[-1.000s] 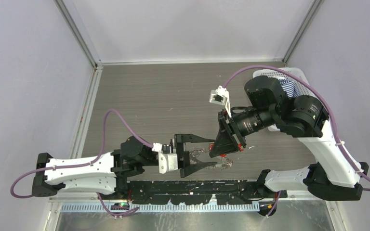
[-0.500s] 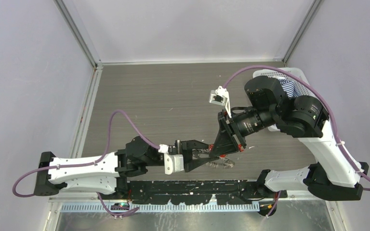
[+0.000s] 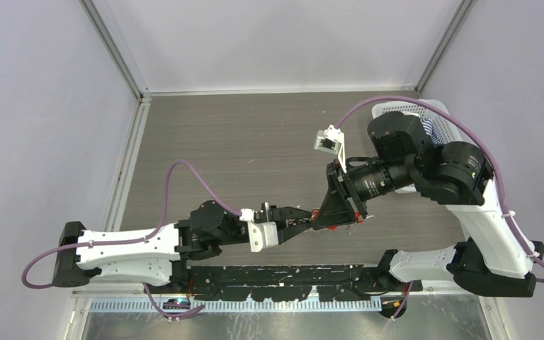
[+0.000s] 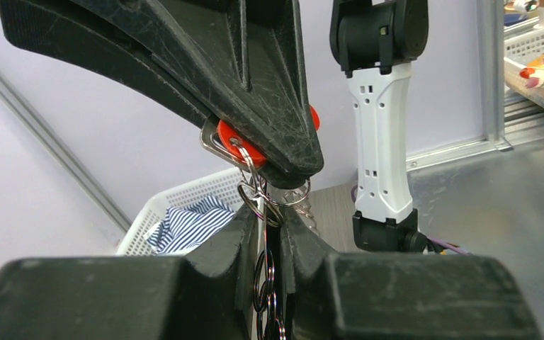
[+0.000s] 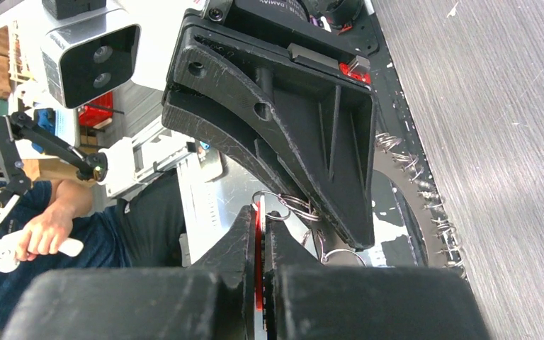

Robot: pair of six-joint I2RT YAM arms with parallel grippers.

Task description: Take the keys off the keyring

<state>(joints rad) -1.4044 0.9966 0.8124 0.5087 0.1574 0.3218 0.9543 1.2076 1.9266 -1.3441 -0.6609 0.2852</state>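
Note:
My two grippers meet tip to tip over the near middle of the table. My right gripper (image 3: 324, 217) is shut on the red-headed key (image 5: 258, 263); its red head also shows in the left wrist view (image 4: 235, 142). My left gripper (image 3: 303, 221) is shut on the keyring (image 4: 258, 193), a cluster of thin silvery linked rings that hangs from the red key and runs down between its jaws. A ring loop (image 5: 278, 205) sticks out above my right fingertips. The other silvery keys are hidden under the grippers.
A white plastic basket (image 3: 405, 110) with a blue-striped cloth (image 4: 184, 223) stands at the back right behind the right arm. A black rail (image 3: 283, 273) runs along the near table edge. A person sits beyond that edge in the right wrist view (image 5: 78, 234).
My left gripper was open around the key bunch; it has slid right and shut on the rings. My right gripper has shifted slightly right, still holding the red key.

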